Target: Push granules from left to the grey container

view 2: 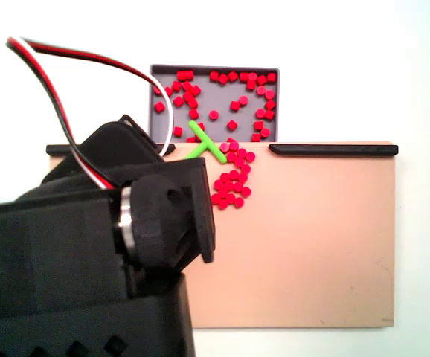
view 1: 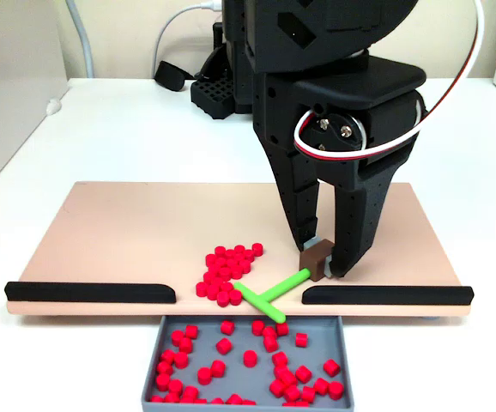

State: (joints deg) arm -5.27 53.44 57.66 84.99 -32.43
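Observation:
A loose pile of red granules (view 1: 226,270) lies on the pinkish-beige board (view 1: 128,223) near its front edge, just behind the gap between the black strips. Many more granules lie in the grey container (view 1: 325,330) below that gap. My gripper (view 1: 321,257) is shut on a small brown block at the end of a green T-shaped pusher stick (view 1: 269,293), whose crossbar rests at the gap beside the pile's right side. In the other fixed view the granules on the board (view 2: 231,178), the stick (view 2: 204,141) and the container (view 2: 222,97) sit at the top.
Black strips (view 1: 89,292) (view 1: 385,294) edge the board's front on both sides of the gap. The arm's base (view 1: 222,94), a black plug (view 1: 171,75) and cables stand behind the board. My arm's body (view 2: 88,253) covers the board's left part in the other fixed view.

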